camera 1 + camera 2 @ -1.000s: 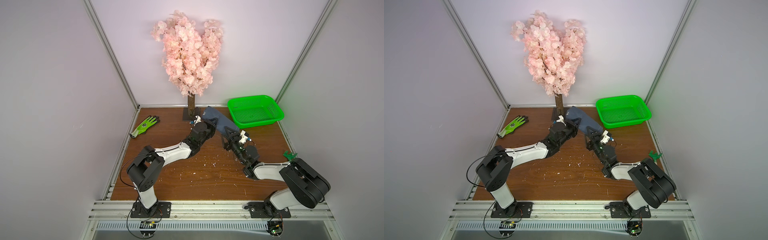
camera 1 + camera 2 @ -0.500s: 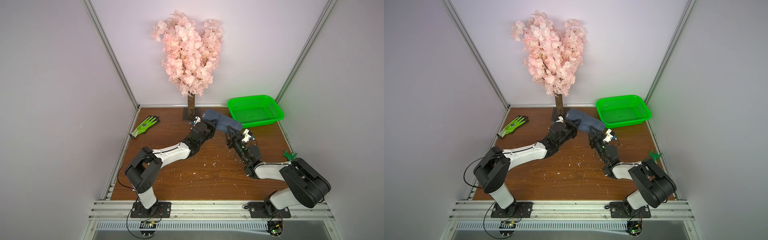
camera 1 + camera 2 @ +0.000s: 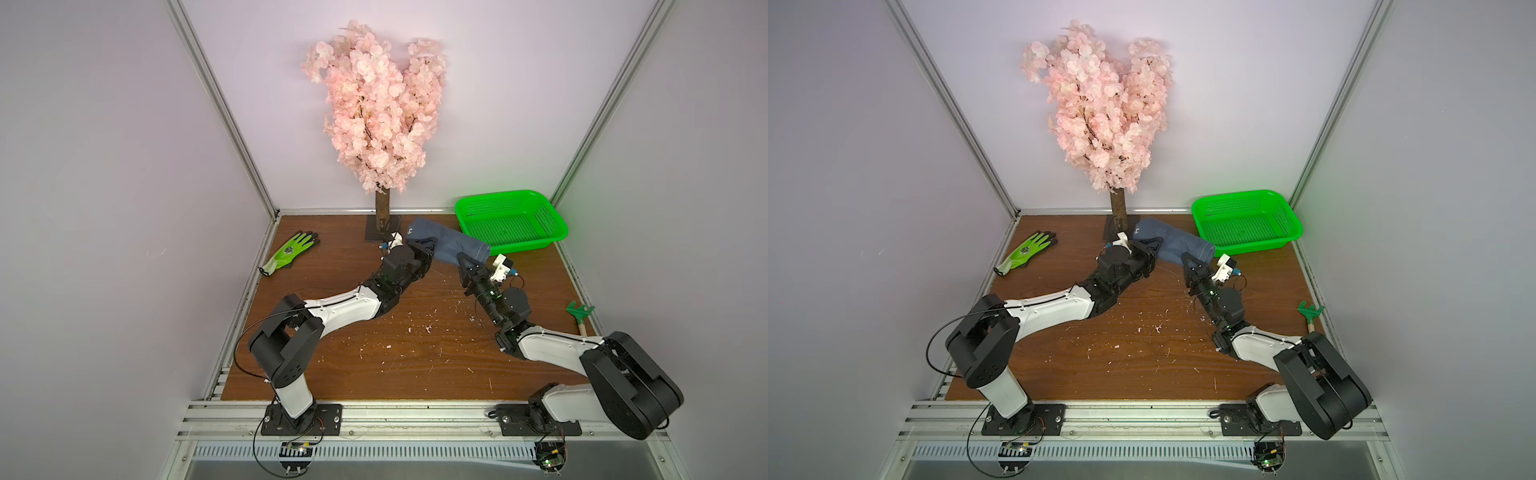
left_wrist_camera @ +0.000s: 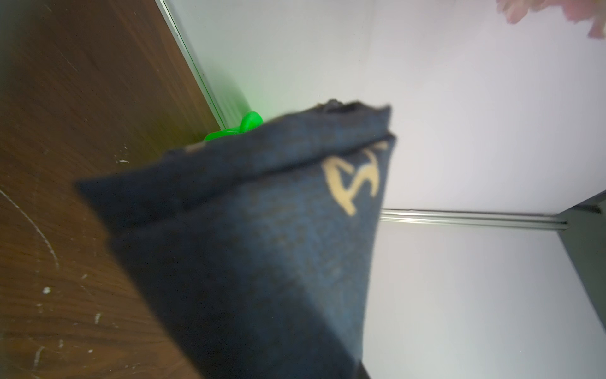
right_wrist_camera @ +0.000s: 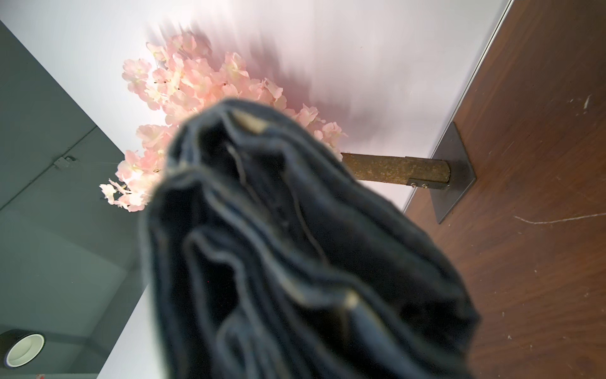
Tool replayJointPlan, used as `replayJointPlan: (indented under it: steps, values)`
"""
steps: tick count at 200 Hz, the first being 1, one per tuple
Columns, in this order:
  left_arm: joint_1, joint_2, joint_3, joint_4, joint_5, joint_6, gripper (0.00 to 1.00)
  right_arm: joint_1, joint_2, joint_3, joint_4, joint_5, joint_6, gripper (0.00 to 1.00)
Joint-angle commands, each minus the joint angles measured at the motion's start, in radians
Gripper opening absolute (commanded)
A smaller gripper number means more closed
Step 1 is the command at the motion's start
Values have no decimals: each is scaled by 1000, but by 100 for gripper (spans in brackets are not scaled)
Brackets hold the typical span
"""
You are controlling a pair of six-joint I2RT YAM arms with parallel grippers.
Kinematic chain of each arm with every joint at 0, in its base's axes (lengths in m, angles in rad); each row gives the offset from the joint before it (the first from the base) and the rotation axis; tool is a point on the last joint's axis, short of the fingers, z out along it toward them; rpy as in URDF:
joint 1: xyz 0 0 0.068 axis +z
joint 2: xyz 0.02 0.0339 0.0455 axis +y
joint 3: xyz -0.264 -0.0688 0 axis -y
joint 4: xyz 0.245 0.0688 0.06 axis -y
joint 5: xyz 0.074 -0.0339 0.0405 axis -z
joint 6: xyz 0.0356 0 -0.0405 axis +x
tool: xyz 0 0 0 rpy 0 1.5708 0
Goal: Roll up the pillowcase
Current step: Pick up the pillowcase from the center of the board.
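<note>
Left gripper (image 3: pixel 424 248) sits on one end of the pillowcase (image 3: pixel 451 243), with a black finger lying over the cloth. The jaw gap is hidden by fabric, so I cannot tell how far open it is. The left wrist view is mostly navy cloth (image 4: pixel 262 246) with a pale printed mark, and no fingers show.

Right gripper (image 3: pixel 464 262) is at the other end, its tip against the near edge of the roll. The fingers look close together, but I cannot tell whether they pinch the cloth. The right wrist view shows the layered end of the roll (image 5: pixel 295 246) right up against the camera.

The pillowcase is held well above the table (image 3: pixel 415 353) as a bundle spanning from one gripper to the other. The green basket (image 3: pixel 532 245) is just beyond the right gripper, on the table well below the raised roll. The tree (image 3: pixel 381 208) stands just beside the left gripper, and the glove (image 3: pixel 291 253) is well apart on that gripper's outer side.

A second ago the cloth was a flatter band and the right gripper was a bit further back from it. The cloth is now rounder and the right gripper has moved in against it. The left gripper has barely shifted.
</note>
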Motion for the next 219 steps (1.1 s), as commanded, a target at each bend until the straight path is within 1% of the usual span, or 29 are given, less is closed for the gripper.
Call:
replayJointPlan:
  steps: [1, 18, 22, 40, 81, 109, 127, 176, 180, 190, 219]
  values:
    - [40, 42, 10, 106, -2, 44, 30, -80, -28, 48, -42, -42, -56, 0]
    - [59, 92, 29, 163, 36, 64, 30, -136, -16, 79, -56, -137, -56, 0]
    - [64, 106, 34, 184, 46, 66, 29, -149, -13, 90, -65, -159, -93, 0]
    - [79, 162, 67, 241, 90, 69, 29, -201, 1, 140, -122, -251, -134, 0]
    - [136, 241, 164, 244, 162, 173, 30, -306, 65, 232, -168, -434, -189, 0]
    - [171, 322, 243, 252, 229, 190, 31, -369, 149, 323, -196, -541, -235, 0]
    - [179, 370, 292, 250, 253, 203, 34, -428, 224, 392, -205, -622, -258, 0]
    - [182, 506, 417, 232, 276, 213, 36, -540, 388, 625, -340, -765, -370, 0]
    - [183, 518, 459, 231, 278, 213, 36, -548, 406, 647, -353, -777, -379, 0]
    - [182, 545, 493, 228, 277, 216, 36, -570, 448, 695, -382, -807, -403, 0]
    - [181, 612, 577, 192, 290, 222, 36, -621, 550, 815, -490, -858, -475, 0]
